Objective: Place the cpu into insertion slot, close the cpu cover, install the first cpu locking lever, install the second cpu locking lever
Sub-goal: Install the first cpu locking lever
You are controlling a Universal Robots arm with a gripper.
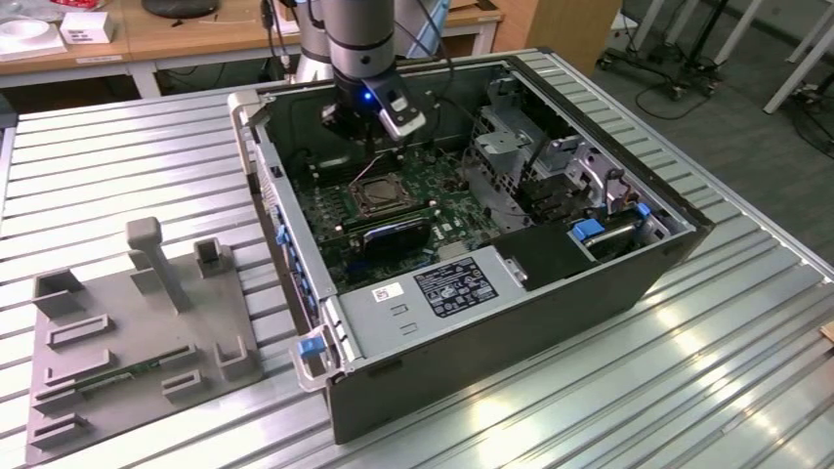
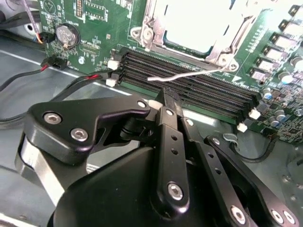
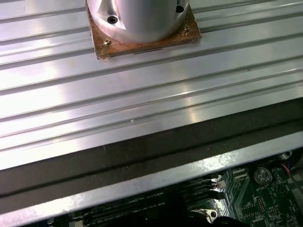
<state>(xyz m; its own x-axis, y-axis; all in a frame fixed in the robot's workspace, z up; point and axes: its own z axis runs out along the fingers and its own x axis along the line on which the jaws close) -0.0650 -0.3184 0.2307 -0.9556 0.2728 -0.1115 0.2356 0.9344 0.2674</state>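
One locking lever (image 2: pixel 184 74) is seen unlatched just beside the narrow-set, empty fingers (image 2: pixel 166 106), with the cpu (image 2: pixel 189 23) seated under the closed cpu cover (image 2: pixel 214 53); lever installation is judged underway, demanding a steady press.

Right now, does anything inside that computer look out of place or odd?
Yes: a thin silver locking lever juts loose from the cpu cover corner. It slants across the black memory slots rather than lying latched alongside the cover.

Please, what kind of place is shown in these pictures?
Probably a robotics lab or workshop: a robot arm reaches into an open computer case on a ribbed metal table, with wooden desks behind.
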